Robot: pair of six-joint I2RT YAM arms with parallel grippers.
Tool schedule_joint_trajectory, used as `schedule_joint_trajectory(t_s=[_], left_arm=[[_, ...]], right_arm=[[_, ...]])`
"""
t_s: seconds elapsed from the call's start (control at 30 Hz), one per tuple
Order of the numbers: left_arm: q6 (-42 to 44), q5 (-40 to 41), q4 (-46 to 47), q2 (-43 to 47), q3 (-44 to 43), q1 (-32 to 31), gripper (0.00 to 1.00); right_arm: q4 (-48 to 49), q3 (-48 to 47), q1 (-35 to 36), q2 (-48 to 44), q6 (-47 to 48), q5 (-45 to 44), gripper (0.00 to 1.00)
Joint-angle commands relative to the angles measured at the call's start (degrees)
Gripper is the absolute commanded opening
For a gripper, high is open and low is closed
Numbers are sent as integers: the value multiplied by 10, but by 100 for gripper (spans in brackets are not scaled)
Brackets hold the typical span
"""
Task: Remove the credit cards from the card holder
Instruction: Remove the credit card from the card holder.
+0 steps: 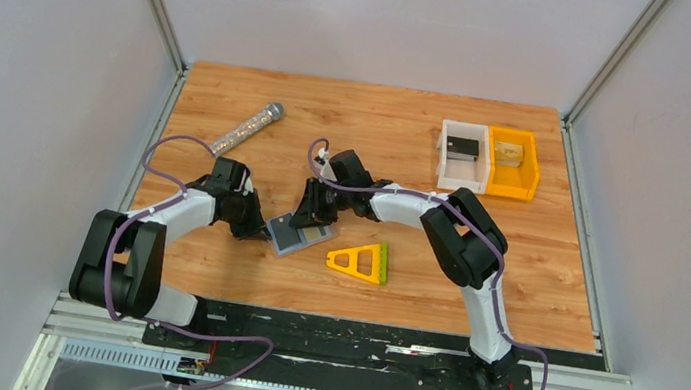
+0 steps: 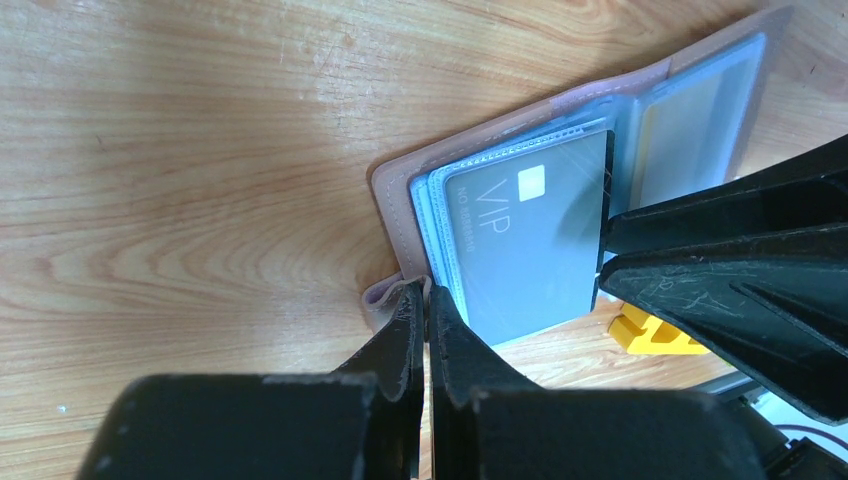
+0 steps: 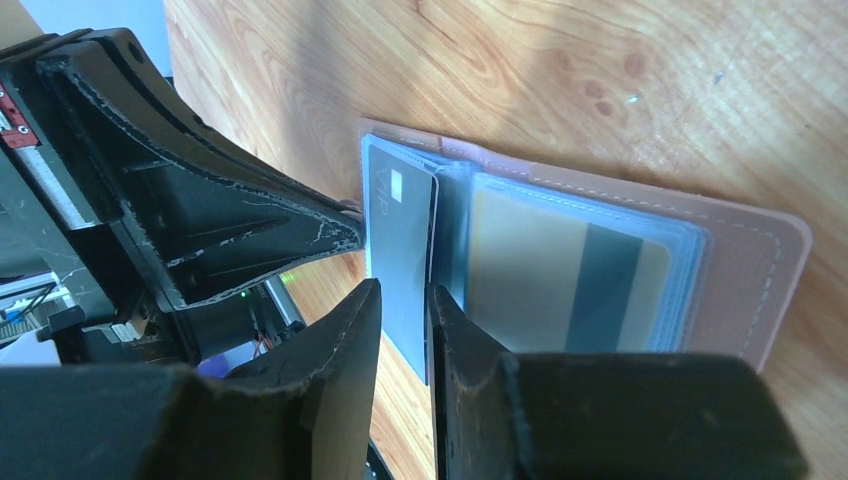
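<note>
The card holder (image 1: 293, 240) lies open on the wood, pinkish-brown cover (image 3: 745, 255) outside, clear blue sleeves inside. My left gripper (image 2: 427, 296) is shut on the holder's corner tab; it sits at the holder's left edge in the top view (image 1: 259, 228). A grey "VIP" credit card (image 2: 530, 240) sticks partly out of the sleeves, tilted up. My right gripper (image 3: 403, 300) straddles that card's edge (image 3: 400, 225) with the jaws close on both sides. A tan card with a dark stripe (image 3: 530, 270) sits in the other panel's sleeve.
A yellow-and-green triangular frame (image 1: 360, 262) lies just right of the holder. A glittery tube (image 1: 247, 129) lies at the back left. A white bin (image 1: 463, 156) and an orange bin (image 1: 513, 164) stand at the back right.
</note>
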State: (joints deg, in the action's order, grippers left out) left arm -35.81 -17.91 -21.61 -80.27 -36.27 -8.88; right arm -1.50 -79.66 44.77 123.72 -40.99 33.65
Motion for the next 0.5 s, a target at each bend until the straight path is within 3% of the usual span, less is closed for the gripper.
schedule_joint_trajectory(t_s=[0.0,0.47], left_arm=[[-5,12,39,-31,21,-6,0],[-8,2,48,-42,21,-6,0]], right_arm=[[51,-1,2,8,-17,39,24],[44,-15,2,26,-20,50,21]])
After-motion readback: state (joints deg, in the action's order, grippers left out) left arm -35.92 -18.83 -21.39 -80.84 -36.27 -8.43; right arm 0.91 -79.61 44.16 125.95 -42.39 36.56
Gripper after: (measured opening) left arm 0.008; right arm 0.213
